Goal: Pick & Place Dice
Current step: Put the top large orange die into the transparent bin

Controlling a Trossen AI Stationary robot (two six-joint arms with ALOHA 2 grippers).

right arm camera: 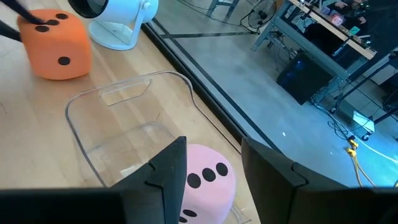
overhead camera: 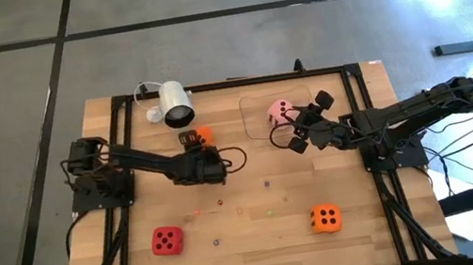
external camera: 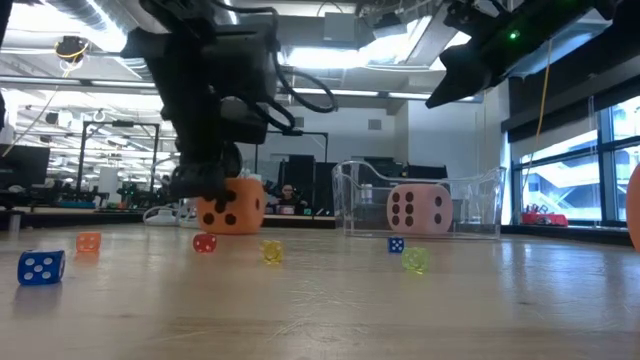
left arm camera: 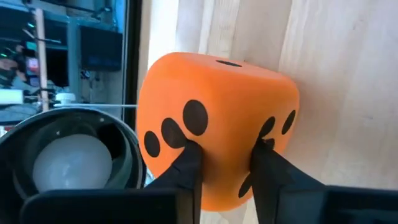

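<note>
The left claw [left arm camera: 224, 165] is pinching the orange die [left arm camera: 217, 121] beside the white lamp [overhead camera: 176, 103]; its foam is dimpling, so flat opposite faces suit best. The right claw [overhead camera: 307, 122] is hovering spread over the pink die [overhead camera: 279, 110] in the clear tray [overhead camera: 251, 103].

The counter [overhead camera: 259, 214] is evenly and fairly brightly lit from overhead, and only short, soft shadows are cast under the arms. Strong glare is seen on the floor beyond the right claw [overhead camera: 297, 123], at the high view's far corner. In the low view, ceiling lights and windows are blown out, so both arms are rendered nearly as silhouettes. The nearest counter surface there appears slightly soft. The orange die [left arm camera: 217, 124] at the left claw [left arm camera: 225, 155] is sharp.
</note>
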